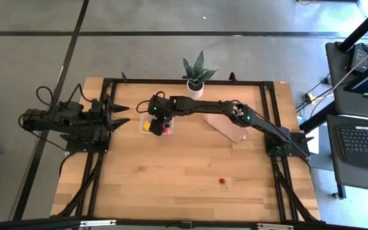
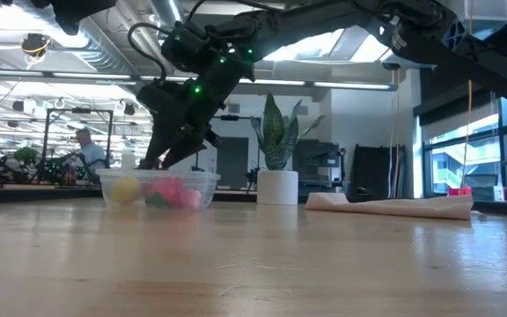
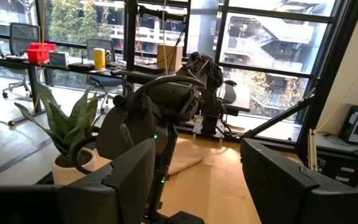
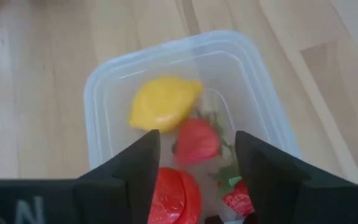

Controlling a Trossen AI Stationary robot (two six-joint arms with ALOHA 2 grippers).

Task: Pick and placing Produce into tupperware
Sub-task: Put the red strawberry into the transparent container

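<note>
The right gripper is hovering over the tupperware near the centre of the high view, its fingers standing apart and gripping nothing. Inside are sitting a yellow lemon and red strawberries (one more strawberry is lying toward the lower right). The left gripper is waiting, open and empty, at mid-left.

- A grey concrete floor crossed by dark lines surrounds the light wooden table.
- A black desk with an open laptop stands beside it.
- Tall dark-framed windows show trees and stairways outside.
- A grey office chair sits by a long dark desk.
- Bright ceiling strip lights hang overhead.
- A seated person is far back.
</note>
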